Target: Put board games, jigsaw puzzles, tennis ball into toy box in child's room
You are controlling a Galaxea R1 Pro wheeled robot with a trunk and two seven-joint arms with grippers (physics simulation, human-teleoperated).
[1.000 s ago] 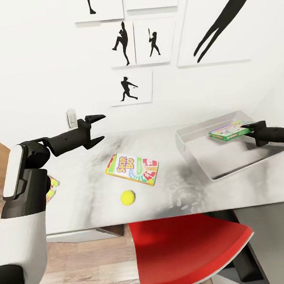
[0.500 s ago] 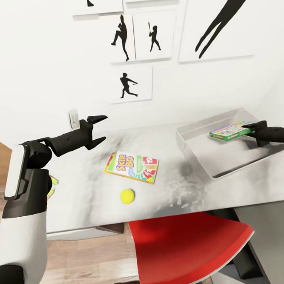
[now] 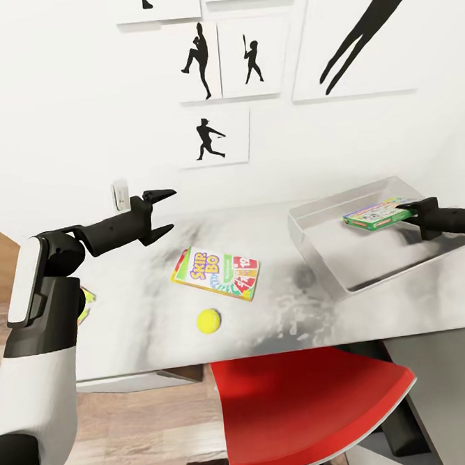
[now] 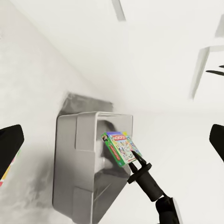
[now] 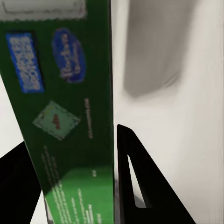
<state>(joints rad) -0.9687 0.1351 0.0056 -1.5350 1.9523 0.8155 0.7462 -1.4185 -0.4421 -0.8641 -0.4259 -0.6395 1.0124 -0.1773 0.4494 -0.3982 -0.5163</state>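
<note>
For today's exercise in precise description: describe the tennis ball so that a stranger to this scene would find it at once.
Start at the white-topped table against the wall of silhouette pictures. Near its front edge, above the red chair, lies the tennis ball, just in front of the Skip-Bo box. It is the small, round, yellow-green item; its neighbours are flat printed boxes.

Green board game over grey toy box; Skip-Bo, tennis ball on table.

"SKIP-BO" printed in large letters on the white, green and red game box lying mid-bench, nearer the front edge. Print on the green box held over the grey bin: too blurred to read.
</note>
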